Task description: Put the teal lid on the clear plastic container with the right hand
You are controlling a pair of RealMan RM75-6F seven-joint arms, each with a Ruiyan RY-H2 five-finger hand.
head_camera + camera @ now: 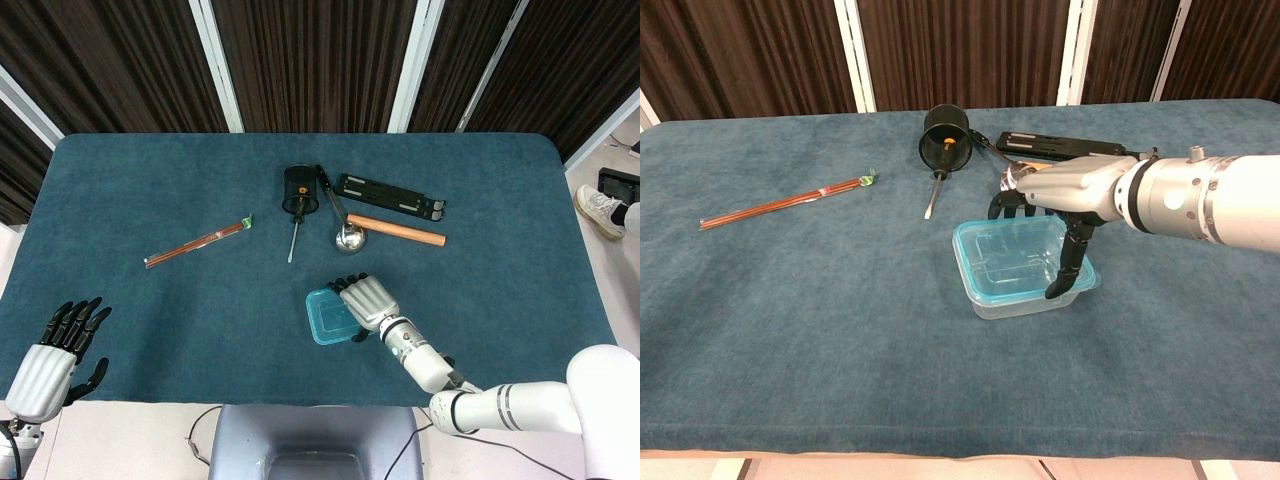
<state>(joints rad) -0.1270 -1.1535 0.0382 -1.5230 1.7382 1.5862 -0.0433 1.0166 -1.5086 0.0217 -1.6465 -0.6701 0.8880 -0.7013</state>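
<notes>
Right hand (1055, 205) arches over clear plastic container (1025, 300); thumb tip presses teal lid (985, 260) at the near right rim.

Right hand (1055, 190): silver-grey shell, black fingers; white cylindrical forearm, black bands, small screws; left hand (52, 355): matching silver back, black fingers.
</notes>
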